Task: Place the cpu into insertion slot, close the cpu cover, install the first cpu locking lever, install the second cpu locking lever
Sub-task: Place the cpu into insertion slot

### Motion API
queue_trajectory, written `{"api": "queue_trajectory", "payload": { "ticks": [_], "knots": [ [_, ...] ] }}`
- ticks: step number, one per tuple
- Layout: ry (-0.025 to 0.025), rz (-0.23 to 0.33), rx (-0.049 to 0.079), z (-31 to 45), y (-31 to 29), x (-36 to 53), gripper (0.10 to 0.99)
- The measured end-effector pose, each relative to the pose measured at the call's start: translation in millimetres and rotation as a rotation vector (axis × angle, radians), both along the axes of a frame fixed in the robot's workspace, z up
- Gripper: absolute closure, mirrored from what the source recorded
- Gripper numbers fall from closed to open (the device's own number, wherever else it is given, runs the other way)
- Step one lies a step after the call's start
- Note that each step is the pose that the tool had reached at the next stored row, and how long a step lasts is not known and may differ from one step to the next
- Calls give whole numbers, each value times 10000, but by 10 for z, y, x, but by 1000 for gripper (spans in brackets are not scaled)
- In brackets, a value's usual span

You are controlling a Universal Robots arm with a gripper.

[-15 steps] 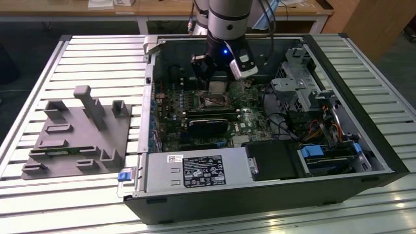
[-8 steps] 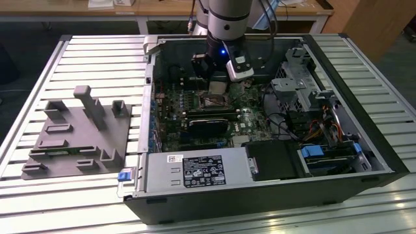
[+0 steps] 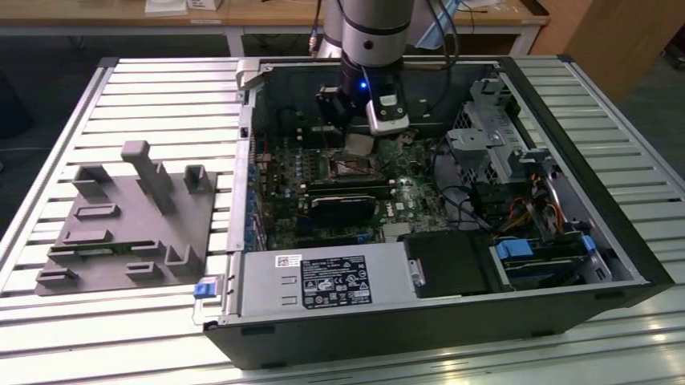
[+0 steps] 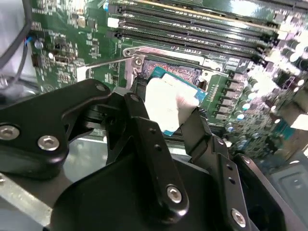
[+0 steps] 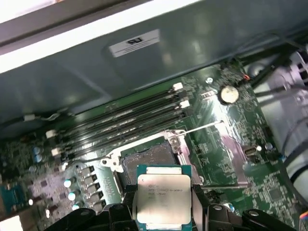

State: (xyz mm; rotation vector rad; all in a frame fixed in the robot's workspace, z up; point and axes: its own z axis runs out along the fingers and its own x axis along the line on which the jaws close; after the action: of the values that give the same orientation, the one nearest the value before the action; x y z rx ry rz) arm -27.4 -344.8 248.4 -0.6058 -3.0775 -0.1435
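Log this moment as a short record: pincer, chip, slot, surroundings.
pincer: black pincer, shut on the flat square silver-topped cpu chip
slot: black-rimmed square insertion slot, dark pin field bare, nothing seated
chip versus slot: apart
nearby: long black memory slots beside the slot on the green circuit board
setting: open black computer case

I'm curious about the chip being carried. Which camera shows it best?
The first wrist view: the cpu faces the camera, metal top plain, held by the gripper near the insertion slot. The second wrist view shows it washed white; in the exterior view it is too small to tell.
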Motion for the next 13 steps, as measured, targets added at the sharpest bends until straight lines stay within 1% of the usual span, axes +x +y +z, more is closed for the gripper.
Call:
{"api": "queue_trajectory", "payload": {
  "ticks": [13],
  "knots": [
    [0,-2258,0,-13,0,0,549]
  ]
}}
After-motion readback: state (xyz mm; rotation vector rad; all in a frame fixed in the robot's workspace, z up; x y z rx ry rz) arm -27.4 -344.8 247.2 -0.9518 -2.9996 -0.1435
